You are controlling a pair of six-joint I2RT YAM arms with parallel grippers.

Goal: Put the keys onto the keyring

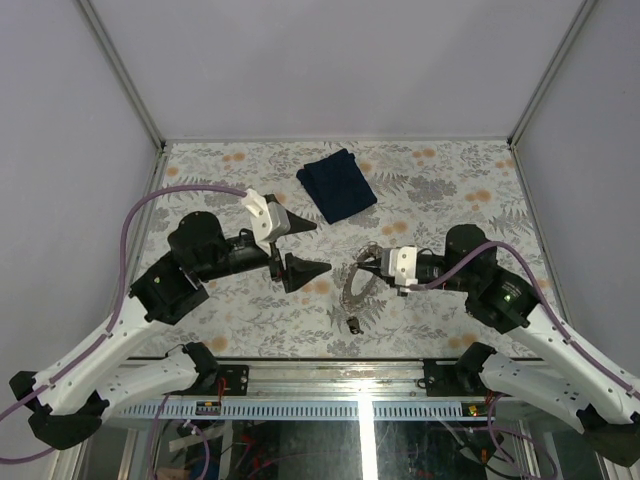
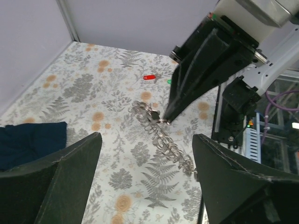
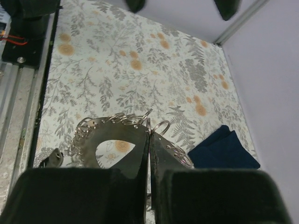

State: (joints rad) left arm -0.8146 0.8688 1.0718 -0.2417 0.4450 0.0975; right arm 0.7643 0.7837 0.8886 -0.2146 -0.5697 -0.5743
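Note:
The keyring (image 1: 352, 287) is a silvery loop of fine linked rings, hanging from my right gripper (image 1: 361, 267) well clear of the table. The right gripper is shut on it, fingertips pinched on a ring in the right wrist view (image 3: 149, 134). In the left wrist view the keyring (image 2: 161, 140) stretches through the air from the right gripper's tip (image 2: 164, 119). A small black key (image 1: 352, 323) is at the ring's near end. A red key (image 2: 149, 77) and a green key (image 2: 169, 81) lie farther off. My left gripper (image 1: 303, 247) is open and empty, left of the keyring.
A dark blue folded cloth (image 1: 337, 185) lies at the back middle of the floral table (image 1: 440, 180); it also shows in the right wrist view (image 3: 224, 150). Grey walls close the back and sides. A metal rail (image 1: 330, 377) runs along the near edge.

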